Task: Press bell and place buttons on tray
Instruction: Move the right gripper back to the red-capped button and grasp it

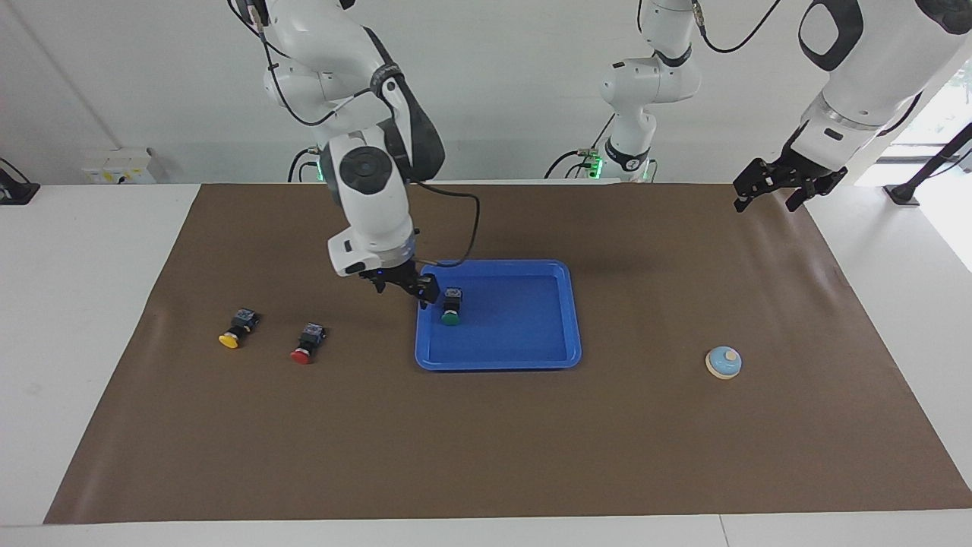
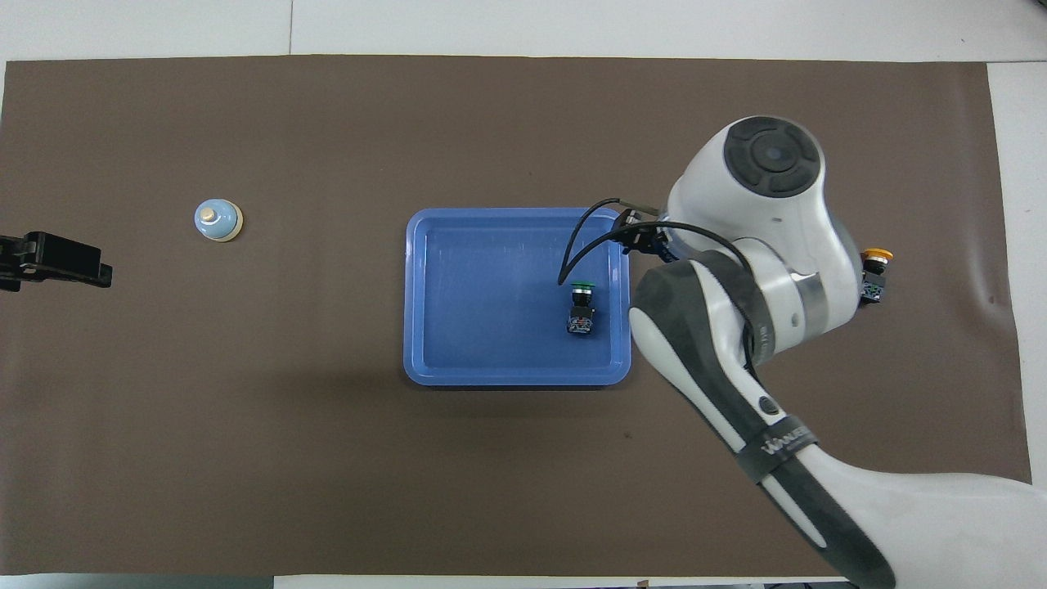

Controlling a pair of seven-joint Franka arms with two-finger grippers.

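The blue tray [image 1: 497, 365] lies mid-table and also shows in the overhead view [image 2: 515, 378]. The green button [image 1: 452, 308] lies on its side in the tray [image 2: 581, 309], by the rim toward the right arm's end. My right gripper [image 1: 402, 290] is open and empty, raised near that rim, just beside the green button and apart from it. The red button [image 1: 307, 343] and yellow button [image 1: 237, 329] lie on the mat toward the right arm's end. The bell [image 1: 724, 362] stands toward the left arm's end [image 2: 217, 220]. My left gripper [image 1: 767, 199] waits raised and open.
A brown mat [image 1: 486, 456] covers the table. In the overhead view my right arm hides the red button and part of its own gripper, and the yellow button [image 2: 873, 263] shows only partly past the wrist. The left gripper [image 2: 49, 262] is at the mat's edge.
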